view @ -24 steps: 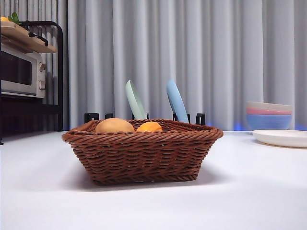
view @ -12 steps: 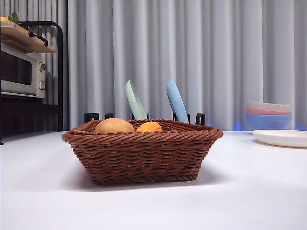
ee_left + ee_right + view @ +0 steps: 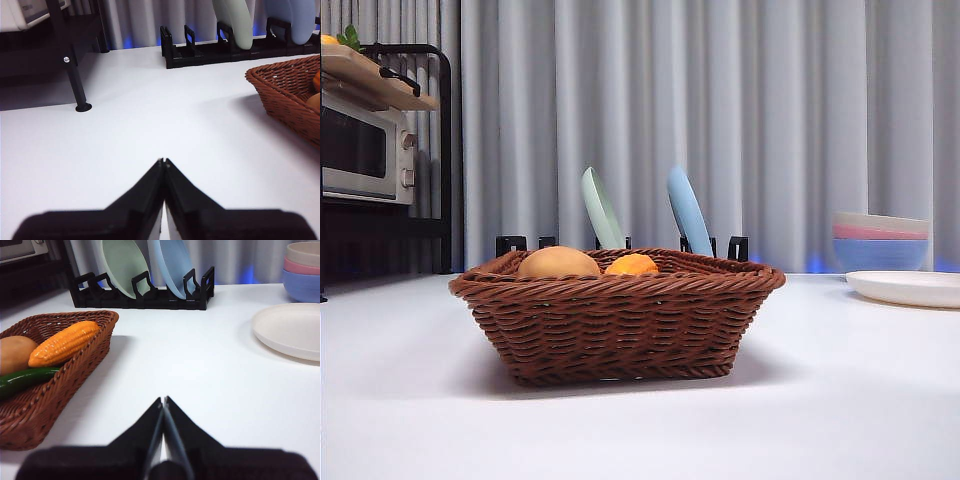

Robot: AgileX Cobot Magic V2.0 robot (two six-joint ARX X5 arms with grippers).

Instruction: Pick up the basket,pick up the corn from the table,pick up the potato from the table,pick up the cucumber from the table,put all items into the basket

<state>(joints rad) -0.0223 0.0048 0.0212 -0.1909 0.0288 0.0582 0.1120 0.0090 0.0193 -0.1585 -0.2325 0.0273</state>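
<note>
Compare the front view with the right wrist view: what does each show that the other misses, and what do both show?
Only the front view shows the basket's whole near wall. Only the right wrist view shows the cucumber lying in the basket beside the corn, and the right gripper, shut, above bare table. Both show part of the oven on its dark shelf, the basket, potato, corn, the green plate and blue plate in the rack, the stacked bowls and the white plate.
</note>
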